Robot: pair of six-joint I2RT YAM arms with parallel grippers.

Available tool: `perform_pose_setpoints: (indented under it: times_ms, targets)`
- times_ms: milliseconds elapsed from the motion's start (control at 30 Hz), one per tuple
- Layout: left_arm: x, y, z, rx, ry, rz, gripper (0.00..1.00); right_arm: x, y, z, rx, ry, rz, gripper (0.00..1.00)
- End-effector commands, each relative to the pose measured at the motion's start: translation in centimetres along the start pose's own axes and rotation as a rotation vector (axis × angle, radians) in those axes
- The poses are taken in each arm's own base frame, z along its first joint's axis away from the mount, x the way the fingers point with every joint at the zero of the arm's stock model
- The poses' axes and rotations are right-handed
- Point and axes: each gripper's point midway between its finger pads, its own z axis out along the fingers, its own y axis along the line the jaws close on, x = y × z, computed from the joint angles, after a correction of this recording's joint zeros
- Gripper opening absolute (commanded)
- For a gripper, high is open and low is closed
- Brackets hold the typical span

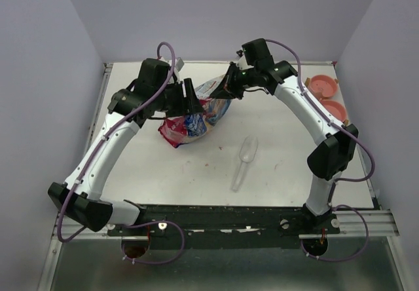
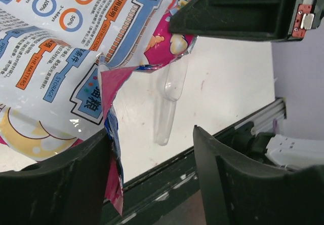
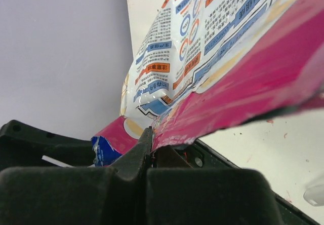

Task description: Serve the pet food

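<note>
1. Kibble: hidden in all three views, so no telling its look, its heading or where it sits.
2. In sight instead: a glossy bag (image 1: 196, 117), pink, blue and white, printed with orange and blue feeding charts and small text.
3. Placed at the rear middle of the white table (image 1: 275, 140), crumpled, with the long axis slanting from the near-left end up to the far-right corner.
4. Far-right corner lifted off the table and pinched in the right gripper (image 3: 148, 139), fingers pressed together on the pink foil edge.
5. Left gripper (image 2: 151, 134) spread wide at the bag's left side, with a torn pink-and-blue edge lying against one finger (image 2: 76, 179) and open space across to the other.
6. On the table nearer the arms and apart from the bag: a clear plastic scoop (image 1: 243, 163), lying flat with the handle toward the arm bases.
7. At the right edge of the table: two orange dishes (image 1: 322, 84), side by side.
</note>
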Motion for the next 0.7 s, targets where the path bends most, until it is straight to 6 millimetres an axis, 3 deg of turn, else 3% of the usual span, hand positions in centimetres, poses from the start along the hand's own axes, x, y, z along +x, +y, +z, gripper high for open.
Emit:
perform_pose_setpoints:
  times_ms: [0, 100, 167, 200, 333, 533, 600, 667]
  targets:
    - [-2.1, -3.2, -0.3, 0.082, 0.028, 0.149, 0.63, 0.5, 1.6, 0.6, -0.034, 0.04, -0.116, 0.0]
    - [-3.8, -3.3, -0.2, 0.054, -0.001, 0.208, 0.38, 0.4, 1.9, 1.0, -0.043, 0.039, -0.164, 0.0]
    - [-4.8, -3.8, -0.7, 0.063, -0.029, 0.256, 0.31, 0.4, 2.1, 1.0, -0.052, 0.045, -0.184, 0.01]
    - [-5.2, -4.2, -0.9, 0.075, -0.033, 0.281, 0.31, 0.5, 2.3, 1.1, -0.061, 0.053, -0.198, 0.0]
    - [-5.1, -5.9, -2.4, 0.151, -0.031, 0.339, 0.49, 0.1, 2.4, 1.1, -0.052, 0.048, -0.233, 0.0]
    - [-0.1, -4.7, -4.0, 0.214, 0.004, 0.312, 0.67, -1.2, 4.4, 0.0, -0.075, -0.002, -0.29, 0.0]
    - [-0.2, -3.9, -4.8, 0.165, -0.024, 0.302, 0.69, -1.1, 4.5, -0.1, -0.074, 0.005, -0.292, 0.0]
    - [-1.5, -4.3, -5.5, 0.148, -0.059, 0.298, 0.61, -1.0, 4.4, -0.2, -0.073, 0.008, -0.298, 0.0]
